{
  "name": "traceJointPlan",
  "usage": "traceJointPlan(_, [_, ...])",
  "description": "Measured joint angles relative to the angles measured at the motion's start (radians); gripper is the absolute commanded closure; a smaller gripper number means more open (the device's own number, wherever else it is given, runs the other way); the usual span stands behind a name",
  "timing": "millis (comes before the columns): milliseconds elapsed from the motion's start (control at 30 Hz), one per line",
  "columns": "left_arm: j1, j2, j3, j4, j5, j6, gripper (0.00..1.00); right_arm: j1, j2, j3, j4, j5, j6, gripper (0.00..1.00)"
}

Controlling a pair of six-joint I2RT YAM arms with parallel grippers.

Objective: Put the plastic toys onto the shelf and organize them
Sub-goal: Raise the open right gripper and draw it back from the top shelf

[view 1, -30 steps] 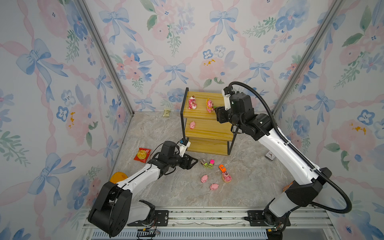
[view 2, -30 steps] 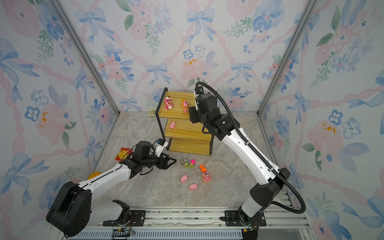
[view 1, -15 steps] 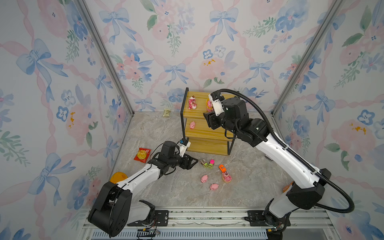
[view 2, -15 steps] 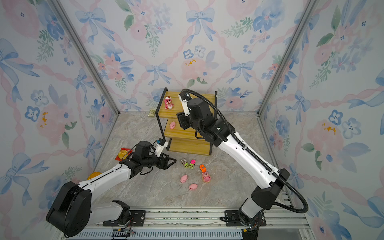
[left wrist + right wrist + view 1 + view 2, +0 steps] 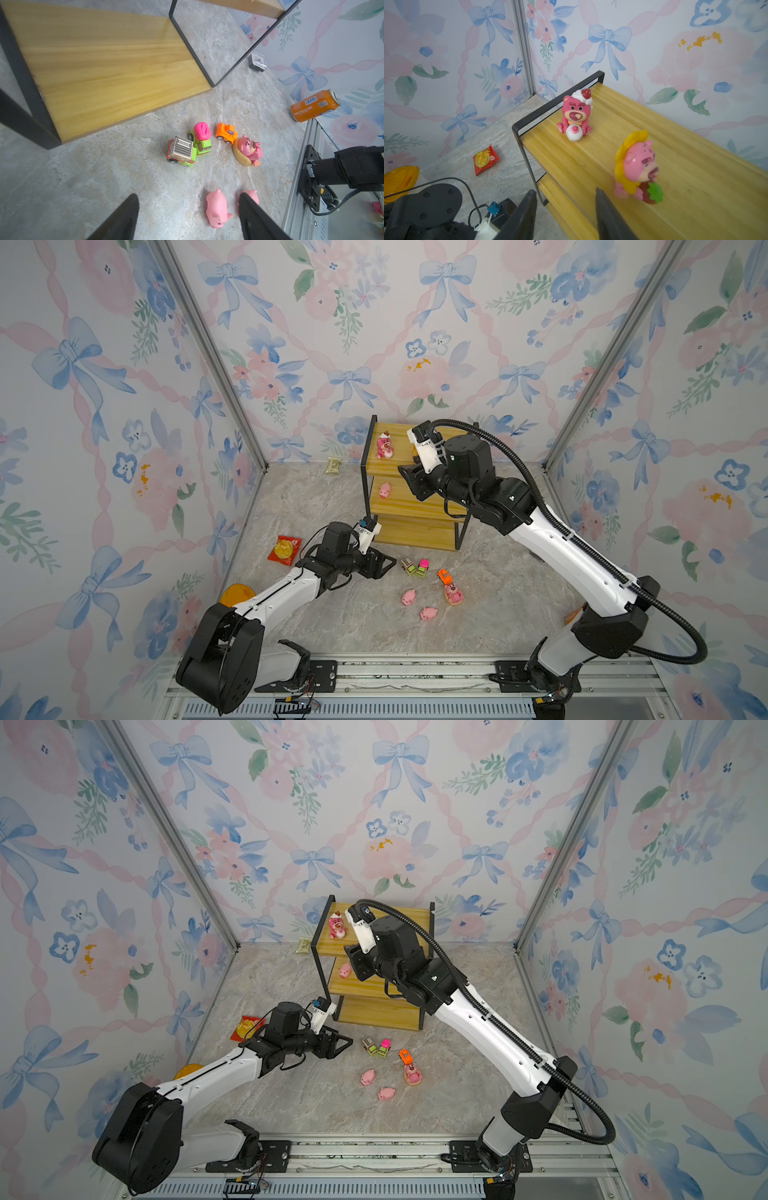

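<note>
A: Okay, fast count. What's on the shelf [image 5: 419,533]?

B: Three of nine. Hat bear [image 5: 384,446] and flower bear [image 5: 637,168] are upright on the top board. One pig [image 5: 384,490] is on the middle board, toward its left end in both top views. The bottom board is bare.

A: Left over?

B: Six, all on the floor [image 5: 332,497] in front of the shelf. The cars [image 5: 199,143] are bunched together, and the third bear [image 5: 248,150] is just beside the orange car [image 5: 226,133]. The floor pigs [image 5: 218,207] are nearer the robot.

A: Grippers?

B: The right gripper [image 5: 565,191] is up by the top board, jaws apart with nothing between them. The flower bear stands just beside one finger; can't tell if they touch. The left gripper [image 5: 188,196] hangs low, jaws spread wide and empty, aimed at the floor bunch but apart from it.

A: Progress?

B: Roughly a third, I'd say. Top row needs one more bear, pig row is only started, cars not begun. The bottom board is probably for the cars.
</note>
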Motion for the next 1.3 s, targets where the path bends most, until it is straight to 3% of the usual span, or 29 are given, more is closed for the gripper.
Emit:
traceJointPlan(467, [0.0, 0.0, 0.0, 0.0, 0.0, 0.0, 0.23, -0.119, -0.126, -0.169, 0.024, 0.221, 0.021, 0.52])
traceJointPlan(700, [0.0, 0.0, 0.0, 0.0, 0.0, 0.0, 0.23, -0.151, -0.16, -0.181, 0.035, 0.235, 0.023, 0.52])
traceJointPlan(1300, [0.0, 0.0, 0.0, 0.0, -0.008, 0.0, 0.23, -0.178, -0.031, -0.098, 0.034, 0.212, -0.003, 0.51])
